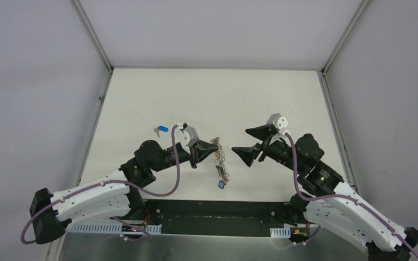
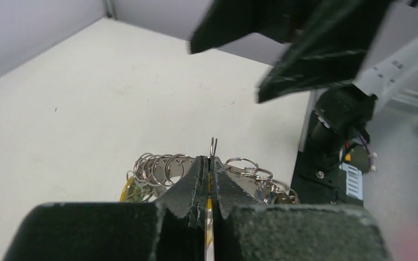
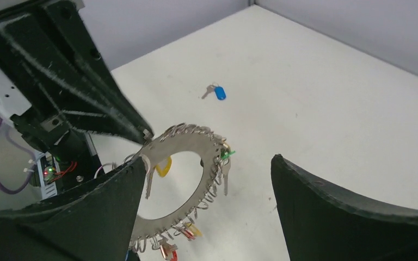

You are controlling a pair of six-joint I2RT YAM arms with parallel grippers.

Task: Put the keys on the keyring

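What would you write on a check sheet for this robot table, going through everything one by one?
Surface: white table, flat.
Job's things: keyring, hung with tagged keys; one blue-tagged key lies loose on the table.
Clutter: nothing seen.
Grippers: left gripper fingers shut on the keyring's edge; right gripper open, empty, facing it.
Cables: purple cable on the left, another on the right.
Surroundings: grey walls, metal frame posts.
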